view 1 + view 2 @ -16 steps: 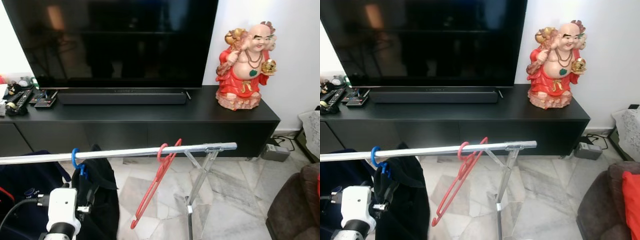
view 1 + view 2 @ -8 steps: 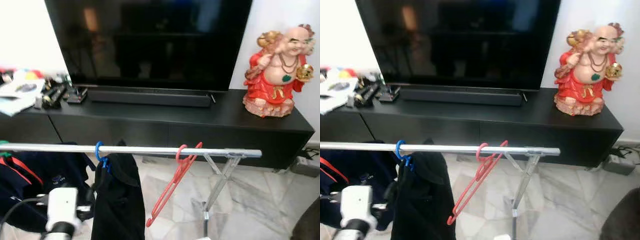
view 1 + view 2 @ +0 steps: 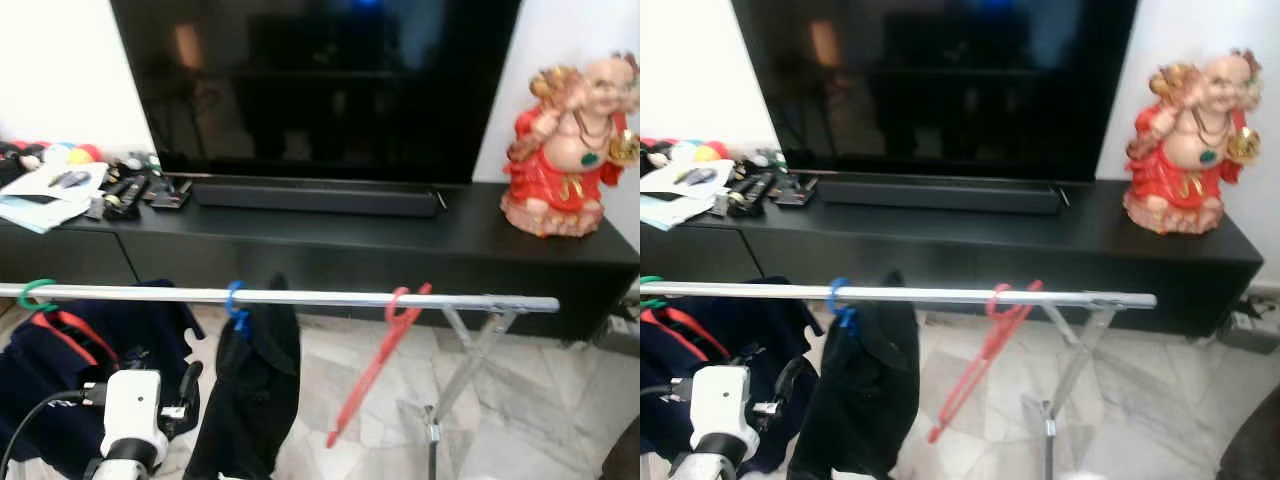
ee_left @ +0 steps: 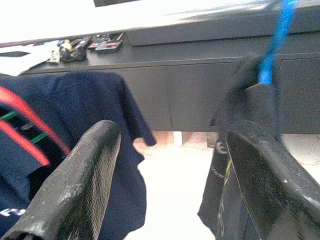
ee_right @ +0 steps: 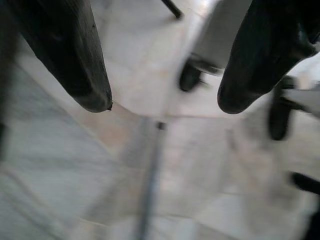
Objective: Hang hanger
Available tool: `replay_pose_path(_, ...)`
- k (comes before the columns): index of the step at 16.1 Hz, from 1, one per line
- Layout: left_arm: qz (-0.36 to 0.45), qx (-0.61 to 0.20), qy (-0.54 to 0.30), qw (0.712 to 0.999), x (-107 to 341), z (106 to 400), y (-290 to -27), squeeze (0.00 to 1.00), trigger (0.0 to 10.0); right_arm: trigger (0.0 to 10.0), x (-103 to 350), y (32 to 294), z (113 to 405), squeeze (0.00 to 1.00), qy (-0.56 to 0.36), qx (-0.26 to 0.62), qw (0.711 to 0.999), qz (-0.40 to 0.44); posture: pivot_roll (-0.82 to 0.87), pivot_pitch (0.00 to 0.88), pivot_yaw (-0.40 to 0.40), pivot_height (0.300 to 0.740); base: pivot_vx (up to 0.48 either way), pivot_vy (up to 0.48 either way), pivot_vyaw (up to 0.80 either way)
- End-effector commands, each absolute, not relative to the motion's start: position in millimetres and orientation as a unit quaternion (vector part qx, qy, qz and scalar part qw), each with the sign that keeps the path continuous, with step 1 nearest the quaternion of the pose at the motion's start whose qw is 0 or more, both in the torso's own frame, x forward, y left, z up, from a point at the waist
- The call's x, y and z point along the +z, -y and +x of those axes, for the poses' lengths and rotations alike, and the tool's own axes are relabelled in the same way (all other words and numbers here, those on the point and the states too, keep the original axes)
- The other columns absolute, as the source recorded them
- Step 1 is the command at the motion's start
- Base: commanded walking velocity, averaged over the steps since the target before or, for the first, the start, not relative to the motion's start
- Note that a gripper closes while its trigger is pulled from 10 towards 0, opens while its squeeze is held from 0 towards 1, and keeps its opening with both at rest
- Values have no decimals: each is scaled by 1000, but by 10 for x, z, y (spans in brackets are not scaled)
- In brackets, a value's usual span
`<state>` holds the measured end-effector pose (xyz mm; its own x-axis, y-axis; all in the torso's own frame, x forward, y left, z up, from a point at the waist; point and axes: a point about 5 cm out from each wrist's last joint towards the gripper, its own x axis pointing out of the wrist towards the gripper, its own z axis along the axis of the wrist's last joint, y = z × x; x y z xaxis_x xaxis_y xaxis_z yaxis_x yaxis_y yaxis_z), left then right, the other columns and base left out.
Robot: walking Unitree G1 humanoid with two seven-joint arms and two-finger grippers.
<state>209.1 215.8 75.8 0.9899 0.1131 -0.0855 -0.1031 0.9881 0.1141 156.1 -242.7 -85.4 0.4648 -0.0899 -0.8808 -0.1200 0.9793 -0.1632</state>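
Hanger, the red one (image 3: pixel 376 368), already sits with its hook over the silver rail (image 3: pixel 300 297) near the rail's right end, just inside the folding leg (image 3: pixel 462 350) that props that end up; it hangs empty and slanted, probably because nothing weighs it down and the hook caught at an angle. Further toward the left end a blue hook (image 3: pixel 234 300) carries a black garment (image 3: pixel 250 395), and a green hook (image 3: pixel 36 294) holds a navy one (image 3: pixel 50 400), so the rail is filling from left to right, which I judge explains the red one's spot in the free stretch. My left end effector (image 4: pixel 170 185) hangs low in front of the rail, between the navy cloth and the black garment, its fingers (image 4: pixel 80 185) spread wide and gripping nothing (released, I would guess, since the hanging looks done). My right end effector (image 5: pixel 160 100) points down at the marble floor (image 3: pixel 560 400), its two fingers apart and empty too. Behind the rail, the black surface (image 3: pixel 400 235) bears the television (image 3: pixel 320 90), remotes (image 3: pixel 125 192) near its left end and a red figurine (image 3: pixel 572 145) at its right end.
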Motion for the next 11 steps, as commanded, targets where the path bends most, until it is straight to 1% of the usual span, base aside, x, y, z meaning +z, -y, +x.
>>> replay_pose_path(1, 64, 55, -50, 995, 755, 2091, -2172, 0, 10000, 10000, -861, 2282, 1626, 0, -509, 28, 857, -83, 138, 0, 17, 740, 0, 270, 0)
replay_pose_path(3, 63, 55, -49, 995, 759, 2093, -2166, 0, 10000, 10000, -859, 2278, 1634, 0, -509, 34, 855, -94, 138, 0, 16, 740, 0, 274, 0)
replay_pose_path(4, 62, 55, -49, 995, 759, 2094, -2164, 0, 10000, 10000, -866, 2224, 1648, 0, -508, 44, 854, -100, 138, 0, 16, 740, 0, 270, 0)
replay_pose_path(7, 60, 54, -49, 996, 761, 2099, -2149, 0, 10000, 10000, -925, 1950, 1632, 0, -508, 55, 855, -90, 137, 0, 14, 740, 0, 273, 785)
replay_pose_path(10, 58, 52, -49, 996, 763, 2097, -2140, 0, 10000, 10000, -923, 1682, 1712, 0, -499, 60, 861, -78, 133, 0, 17, 740, 0, 270, 0)
replay_pose_path(11, 57, 52, -49, 996, 763, 2097, -2140, 0, 10000, 10000, -919, 1656, 1727, 0, -498, 61, 862, -78, 133, 0, 17, 740, 0, 274, 0)
